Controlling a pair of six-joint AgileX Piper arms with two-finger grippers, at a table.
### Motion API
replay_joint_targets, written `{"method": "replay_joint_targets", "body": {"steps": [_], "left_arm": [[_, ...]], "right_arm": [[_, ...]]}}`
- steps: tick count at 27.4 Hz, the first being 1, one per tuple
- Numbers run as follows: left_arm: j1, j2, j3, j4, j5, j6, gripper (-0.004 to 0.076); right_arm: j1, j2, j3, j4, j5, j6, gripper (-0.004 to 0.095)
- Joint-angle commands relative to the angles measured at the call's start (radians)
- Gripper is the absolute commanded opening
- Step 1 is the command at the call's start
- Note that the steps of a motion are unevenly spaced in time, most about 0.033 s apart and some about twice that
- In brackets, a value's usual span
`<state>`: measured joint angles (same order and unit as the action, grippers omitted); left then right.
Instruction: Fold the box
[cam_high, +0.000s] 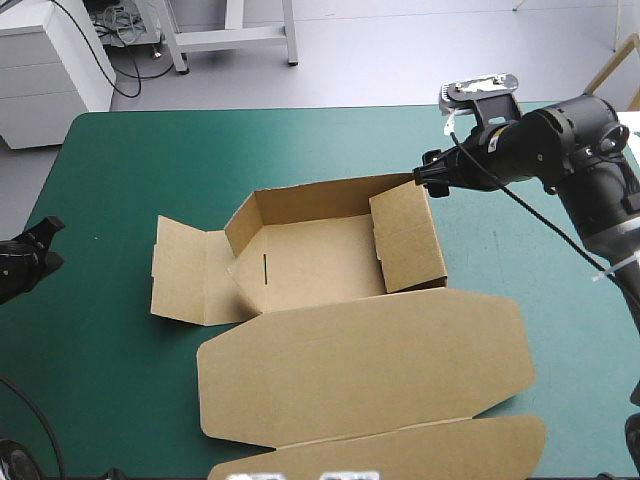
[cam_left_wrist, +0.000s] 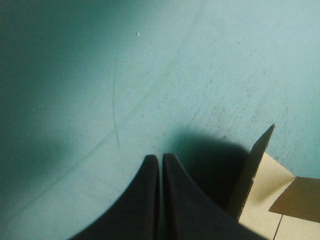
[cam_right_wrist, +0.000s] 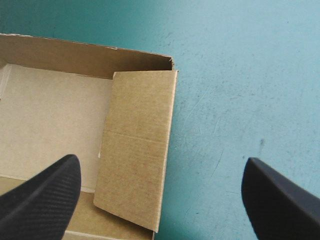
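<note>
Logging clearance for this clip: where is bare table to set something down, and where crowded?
Free: teal-green cover between the box and the far edge; the near left corner, bordered by the lid and left gripper. Crowded: the middle through the near edge, under box and lid; the open right gripper at its far right corner.

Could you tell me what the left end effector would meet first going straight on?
Probably the teal-green cover: the shut left end effector points at it, the box lying off to one side.

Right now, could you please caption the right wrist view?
Open right gripper hovers above the box and its end flap.
</note>
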<state>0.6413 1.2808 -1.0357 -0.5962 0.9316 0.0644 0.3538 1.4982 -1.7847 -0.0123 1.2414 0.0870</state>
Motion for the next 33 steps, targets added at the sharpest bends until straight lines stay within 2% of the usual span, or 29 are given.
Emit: {"method": "replay_joint_targets", "body": {"steps": [1, 4, 9, 12, 22, 30, 33], "left_arm": [[-0.002, -0.030, -0.023, -0.043, -0.032, -0.008, 0.0007], [-0.002, -0.030, -0.023, -0.043, -0.032, -0.008, 0.0007], [-0.002, -0.030, -0.023, -0.043, -0.032, -0.008, 0.0007], [-0.002, -0.030, -0.023, -0.043, -0.033, -0.008, 0.0007], [-0.002, -0.030, -0.023, -0.043, -0.033, -0.008, 0.0007], [-0.002, -0.030, -0.023, -0.043, -0.033, -0.008, 0.0007], [-0.002, -0.030, -0.023, -0.043, -0.033, -0.008, 0.0007]], "right_arm": [[0.000, -0.031, -0.011, 0.031, -0.037, -0.018, 0.0810], [0.000, -0.027, 0.068, 0.021, -0.059, -0.032, 0.0810], [0.000, -0.023, 0.282, 0.012, -0.249, -0.020, 0.0810], [0.000, 0.000, 0.349, 0.012, -0.304, -0.011, 0.0810], [0.000, 0.166, 0.366, 0.023, -0.349, -0.022, 0.0810], [0.000, 0.198, 0.366, 0.066, -0.380, -0.053, 0.0810], [0.000, 0.200, 0.366, 0.077, -0.377, -0.069, 0.0755]]}}
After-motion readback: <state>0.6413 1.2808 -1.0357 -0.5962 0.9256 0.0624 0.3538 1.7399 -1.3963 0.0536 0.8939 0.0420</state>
